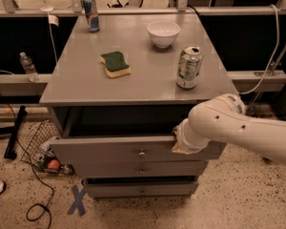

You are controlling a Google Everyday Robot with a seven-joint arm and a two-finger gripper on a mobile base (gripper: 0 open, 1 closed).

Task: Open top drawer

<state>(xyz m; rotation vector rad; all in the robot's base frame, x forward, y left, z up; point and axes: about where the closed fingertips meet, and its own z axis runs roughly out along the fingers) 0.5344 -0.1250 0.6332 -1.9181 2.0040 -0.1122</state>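
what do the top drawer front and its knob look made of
Top drawer front: matte grey, likely painted wood or laminate; flat, no glare. Knob: probably metal; small bright glint. The end effector sits at the drawer's upper edge, right of the knob.
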